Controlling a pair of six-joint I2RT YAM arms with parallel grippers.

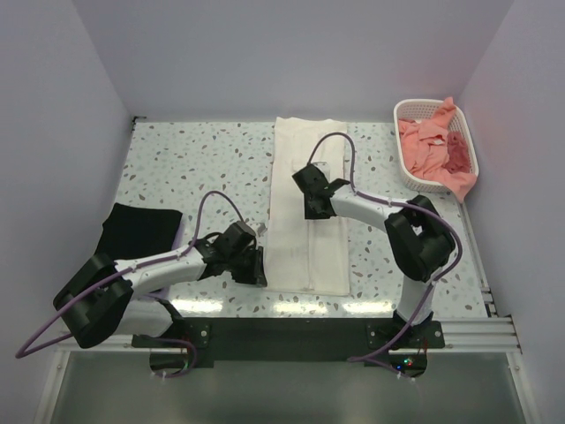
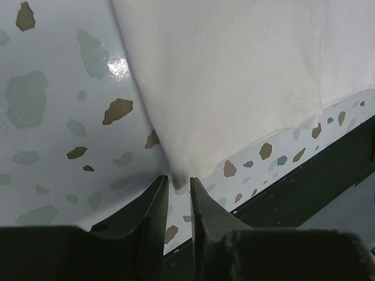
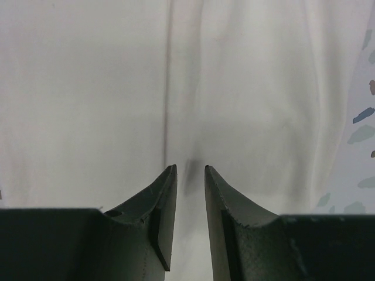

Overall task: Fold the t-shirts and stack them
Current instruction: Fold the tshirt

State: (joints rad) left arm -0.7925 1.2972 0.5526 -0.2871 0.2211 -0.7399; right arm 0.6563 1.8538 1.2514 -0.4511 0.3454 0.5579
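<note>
A cream-white t-shirt (image 1: 305,256) lies folded into a long narrow strip down the middle of the table, no print showing. My left gripper (image 1: 256,265) is low at the strip's near-left corner; in the left wrist view the jaws (image 2: 179,181) stand a narrow gap apart, with the shirt (image 2: 234,76) corner just reaching between the tips and table showing through the gap. My right gripper (image 1: 316,205) hovers over the strip's middle, open (image 3: 189,168) above the cloth (image 3: 88,99), holding nothing. A folded black t-shirt (image 1: 137,230) sits at the left. Salmon-pink t-shirts (image 1: 433,146) lie crumpled in the basket.
The white lattice basket (image 1: 415,110) stands at the back right corner. White walls close in the table on three sides. The dark front rail (image 2: 328,158) runs just beyond the shirt's near edge. Speckled tabletop (image 1: 194,159) shows between the black shirt and the strip.
</note>
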